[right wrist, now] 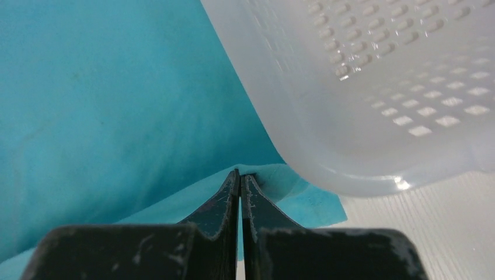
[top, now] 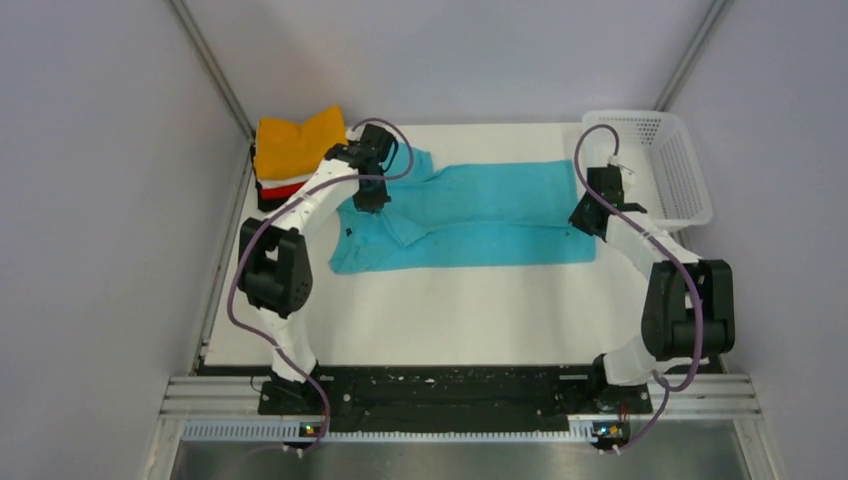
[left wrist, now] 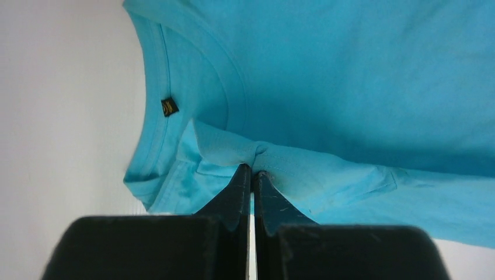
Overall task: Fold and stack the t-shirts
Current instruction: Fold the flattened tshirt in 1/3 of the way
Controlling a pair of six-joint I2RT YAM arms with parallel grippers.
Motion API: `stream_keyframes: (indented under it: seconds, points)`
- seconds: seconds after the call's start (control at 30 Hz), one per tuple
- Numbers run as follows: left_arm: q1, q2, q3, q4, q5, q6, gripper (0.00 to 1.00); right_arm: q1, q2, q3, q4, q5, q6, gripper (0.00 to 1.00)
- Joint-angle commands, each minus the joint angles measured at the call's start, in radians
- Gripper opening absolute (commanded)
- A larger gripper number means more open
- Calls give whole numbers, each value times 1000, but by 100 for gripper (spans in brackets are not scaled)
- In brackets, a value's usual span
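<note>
Turquoise t-shirt [top: 500,215] lies spread beside the white basket [top: 690,195]; my left gripper [left wrist: 252,170] clamps its shoulder fold, my right gripper [right wrist: 240,174] its hem by the basket, likely to fold 1 long edge over.

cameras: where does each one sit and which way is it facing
top external: above and behind the bases, looking down on the table; both arms show whole.
left wrist: on the left arm, looking past the shut left hand pinching the teal t-shirt near its collar.
right wrist: on the right arm, looking past the shut right hand at the shirt's edge beside the white basket.
shared: all three see the teal t-shirt.
</note>
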Motion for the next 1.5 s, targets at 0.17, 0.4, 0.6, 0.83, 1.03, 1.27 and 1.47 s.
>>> stream_keyframes:
  seconds: [0.17, 0.4, 0.6, 0.83, 1.03, 1.27, 1.47]
  points:
    - [86, 251, 378, -95, 6, 83, 37, -8, 148, 168, 41, 37, -55, 19]
    - [95, 271, 495, -142, 72, 93, 95, 38, 71, 121, 82, -100, -124, 65]
    - [91, -4, -14, 117, 315, 29, 99, 125, 30, 11, 145, -212, -129, 97]
    - [95, -80, -344, 355, 408, -37, 99, 175, 124, -42, 208, -259, -109, 99]
    - [119, -43, -458, 427, 417, -68, 99, 174, 169, -113, 229, -232, -84, 99]
    - [125, -206, -693, 453, 401, -131, 99, 175, 43, -284, 106, -236, -30, 99]
    - [108, -411, -904, 410, 391, -233, 99, 176, -202, -413, -116, -252, 21, 99]
